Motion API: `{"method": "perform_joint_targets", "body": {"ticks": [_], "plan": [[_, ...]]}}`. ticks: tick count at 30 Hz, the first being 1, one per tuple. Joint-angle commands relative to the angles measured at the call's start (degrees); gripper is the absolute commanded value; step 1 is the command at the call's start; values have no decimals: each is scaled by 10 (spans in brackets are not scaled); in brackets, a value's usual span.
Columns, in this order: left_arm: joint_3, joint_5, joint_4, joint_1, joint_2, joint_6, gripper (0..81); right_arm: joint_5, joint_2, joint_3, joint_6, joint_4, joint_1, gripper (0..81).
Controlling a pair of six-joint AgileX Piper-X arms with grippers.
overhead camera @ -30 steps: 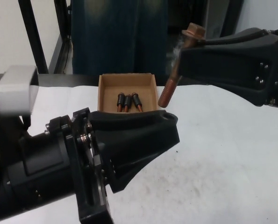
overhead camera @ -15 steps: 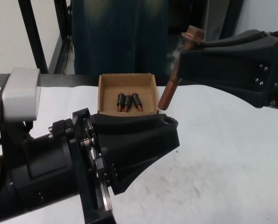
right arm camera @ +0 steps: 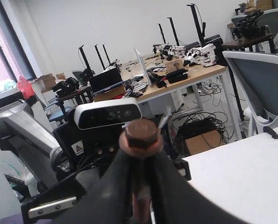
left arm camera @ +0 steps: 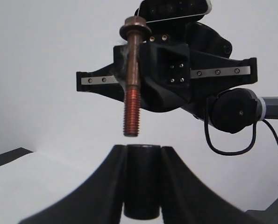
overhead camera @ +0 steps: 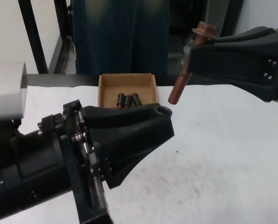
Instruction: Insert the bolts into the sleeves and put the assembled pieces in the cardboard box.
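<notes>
High view: the right gripper clamps a bolt, head up, over the bench beside the box holding three pieces. Left wrist view: the left gripper grips a sleeve; the bolt tip hangs just above, apart. Right wrist view: fingers pinch the bolt.

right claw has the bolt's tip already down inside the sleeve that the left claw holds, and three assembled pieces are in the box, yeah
Not inside: the left wrist view shows the bolt hanging above the sleeve, a gap between them. The rest holds: right claw grips the bolt, left claw holds the sleeve, three assembled pieces lie in the box.
</notes>
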Motion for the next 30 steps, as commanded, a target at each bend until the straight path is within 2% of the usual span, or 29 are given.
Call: {"method": "perform_joint_targets", "body": {"ticks": [1, 17, 30], "plan": [[-3, -2, -5, 0, -6, 8, 9, -7, -1, -3, 7, -2, -3, 0], [-3, 11, 10, 0, -1, -2, 9, -7, -1, -3, 46, -7, -2, 0], [-3, 13, -2, 0, 26, 0, 9, -4, -1, -3, 55, -7, 21, 0]]}}
